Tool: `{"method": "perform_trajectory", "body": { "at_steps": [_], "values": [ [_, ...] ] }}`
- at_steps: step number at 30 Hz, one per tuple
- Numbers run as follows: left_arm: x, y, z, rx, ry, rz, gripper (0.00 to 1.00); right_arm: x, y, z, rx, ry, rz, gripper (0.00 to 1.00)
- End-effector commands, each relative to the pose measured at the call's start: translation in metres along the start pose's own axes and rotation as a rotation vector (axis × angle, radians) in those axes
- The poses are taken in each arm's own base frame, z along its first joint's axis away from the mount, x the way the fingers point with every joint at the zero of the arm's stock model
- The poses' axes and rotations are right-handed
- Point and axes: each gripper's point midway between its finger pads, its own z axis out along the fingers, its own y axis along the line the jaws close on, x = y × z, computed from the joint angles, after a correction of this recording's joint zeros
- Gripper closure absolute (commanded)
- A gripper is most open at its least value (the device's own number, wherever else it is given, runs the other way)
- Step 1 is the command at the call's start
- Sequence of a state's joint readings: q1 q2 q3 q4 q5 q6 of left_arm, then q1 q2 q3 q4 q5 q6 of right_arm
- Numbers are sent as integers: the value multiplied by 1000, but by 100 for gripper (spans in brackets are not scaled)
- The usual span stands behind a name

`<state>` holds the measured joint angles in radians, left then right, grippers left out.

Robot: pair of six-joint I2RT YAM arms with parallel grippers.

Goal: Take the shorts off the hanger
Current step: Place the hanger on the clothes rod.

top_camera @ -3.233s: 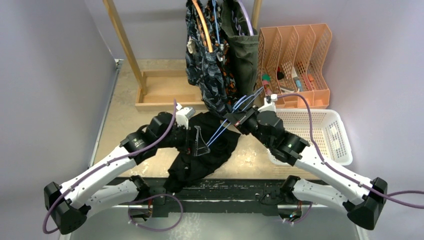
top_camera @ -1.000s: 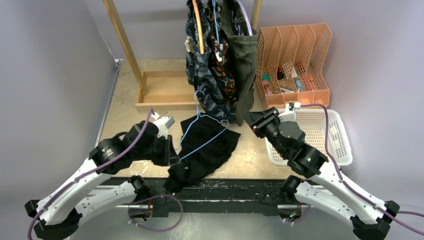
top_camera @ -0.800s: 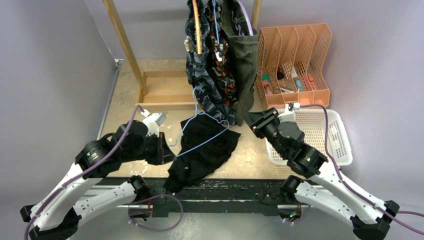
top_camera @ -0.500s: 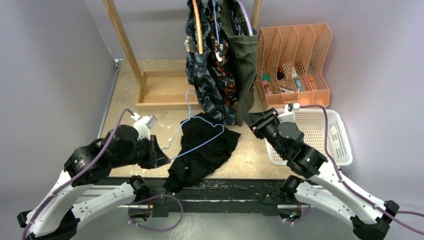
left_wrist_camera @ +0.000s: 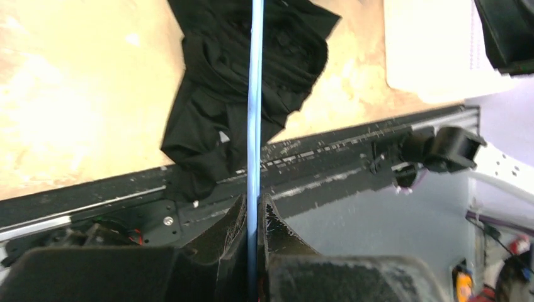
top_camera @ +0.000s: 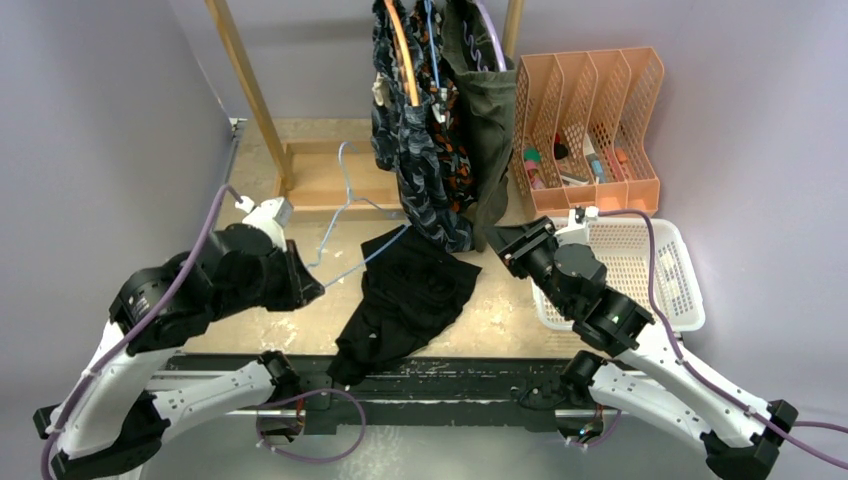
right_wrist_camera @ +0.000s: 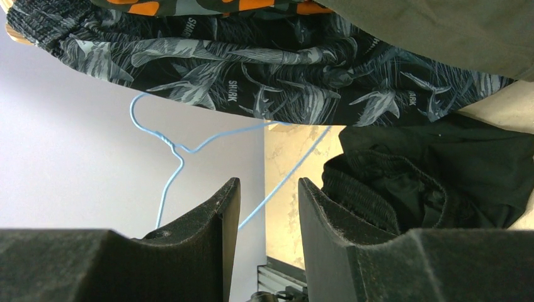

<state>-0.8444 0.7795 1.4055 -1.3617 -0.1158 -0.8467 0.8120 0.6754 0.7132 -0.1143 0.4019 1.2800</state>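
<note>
The plain black shorts (top_camera: 405, 300) lie crumpled on the table near its front edge, free of any hanger (left_wrist_camera: 289, 63). My left gripper (top_camera: 305, 285) is shut on the thin blue wire hanger (top_camera: 330, 237), which sticks up and away from it over the table's left part (left_wrist_camera: 254, 94). Nothing hangs on this hanger. My right gripper (top_camera: 497, 240) stands open and empty just right of the black shorts (right_wrist_camera: 269, 189). Navy patterned shorts (top_camera: 420, 170), orange-blotched shorts (top_camera: 452, 150) and olive shorts (top_camera: 490, 110) hang from the rack on other hangers.
A wooden rack post (top_camera: 250, 90) rises from a wooden tray base (top_camera: 320, 185) at the back left. An orange file organiser (top_camera: 590, 110) stands at the back right. A white basket (top_camera: 640, 270) sits beside my right arm.
My left gripper has drawn the blue hanger leftward off the black shorts, which stayed on the table. My right arm let go earlier and has held still over the last second.
</note>
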Motion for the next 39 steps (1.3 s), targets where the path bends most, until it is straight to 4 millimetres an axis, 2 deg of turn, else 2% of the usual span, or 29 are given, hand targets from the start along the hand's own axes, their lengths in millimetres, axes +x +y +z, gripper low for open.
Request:
{"method": "perform_trajectory", "body": {
  "at_steps": [1, 4, 10, 17, 24, 30, 35, 39],
  "values": [
    [-38, 15, -10, -180, -102, 55, 100, -12, 10, -2, -29, -48, 24, 58],
    [-60, 8, -9, -193, -164, 92, 100, -13, 7, -3, -27, -59, 33, 58],
    [-92, 0, 5, -256, -249, 139, 100, -13, 9, -3, -29, -53, 11, 62],
    [-135, -20, 14, -251, -399, 168, 100, -12, 9, 1, -29, -56, -41, 57],
    [-161, -24, 22, -331, -453, 210, 100, -8, 7, 2, -17, -34, -90, 42],
    [-177, -23, 18, -380, -520, 216, 100, -10, 4, -1, -19, -43, -98, 41],
    [-189, -29, 27, -415, -525, 243, 100, -15, 1, -4, -14, -62, -98, 40],
    [-204, -39, 24, -409, -573, 249, 100, -17, 2, -5, -16, -69, -100, 40]
  ]
}}
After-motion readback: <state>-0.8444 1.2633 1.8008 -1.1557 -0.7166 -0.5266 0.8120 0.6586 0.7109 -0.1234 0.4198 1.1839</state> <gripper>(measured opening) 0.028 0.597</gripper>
